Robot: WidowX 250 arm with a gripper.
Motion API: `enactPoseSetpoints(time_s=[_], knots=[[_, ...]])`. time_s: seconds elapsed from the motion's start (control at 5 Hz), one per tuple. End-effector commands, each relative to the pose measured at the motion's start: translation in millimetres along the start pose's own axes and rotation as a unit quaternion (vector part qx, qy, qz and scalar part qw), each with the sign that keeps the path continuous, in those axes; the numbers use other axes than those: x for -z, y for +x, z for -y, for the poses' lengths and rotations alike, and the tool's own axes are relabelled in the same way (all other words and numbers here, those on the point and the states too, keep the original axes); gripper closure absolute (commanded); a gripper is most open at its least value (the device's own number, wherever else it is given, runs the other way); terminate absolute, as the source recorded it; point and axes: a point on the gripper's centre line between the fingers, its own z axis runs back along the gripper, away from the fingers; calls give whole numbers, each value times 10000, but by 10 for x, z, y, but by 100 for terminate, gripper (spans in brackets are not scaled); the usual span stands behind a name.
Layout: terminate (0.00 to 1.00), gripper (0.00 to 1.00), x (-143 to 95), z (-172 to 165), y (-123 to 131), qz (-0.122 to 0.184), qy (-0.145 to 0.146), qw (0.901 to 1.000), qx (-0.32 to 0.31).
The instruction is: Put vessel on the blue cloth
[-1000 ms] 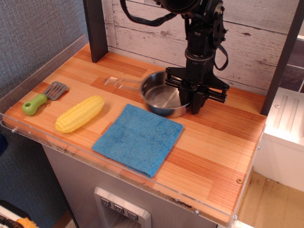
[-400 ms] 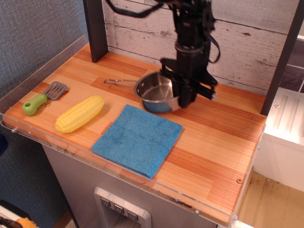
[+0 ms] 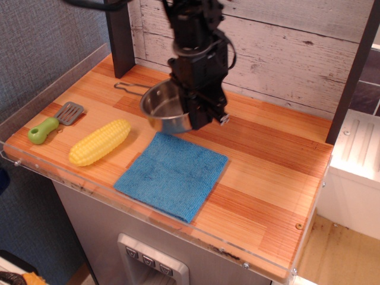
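The wooden counter fills most of the view, with a whitewashed plank wall behind it and a dark post standing at the back left corner. Near the front of the counter lies the blue cloth, flat and roughly square, turned so one corner points toward the back. Everything else is best placed from that cloth.

Just behind its back corner, the black robot arm comes down from above, and its gripper is clamped on the right wall of the pan. The pan is shiny steel, tilted a little, and appears to be lifted off the wood, its lower edge hanging just above the cloth's back corner without resting on it. Its thin wire handle points away to the left and back.

Left of the cloth lies a yellow ear of corn, close but not touching. Further left again sits a small spatula with a green handle and grey blade.
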Motion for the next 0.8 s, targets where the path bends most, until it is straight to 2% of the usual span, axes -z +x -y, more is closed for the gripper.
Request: enactPoseSetpoints(time_s=[0.0,0.2,0.6], knots=[[0,100,-161,238,-352,-22,94,9995,313],[0,100,-107,302,-409,-110,121,9992,363],[0,100,46,461,-271,-236,221,9971,687]])
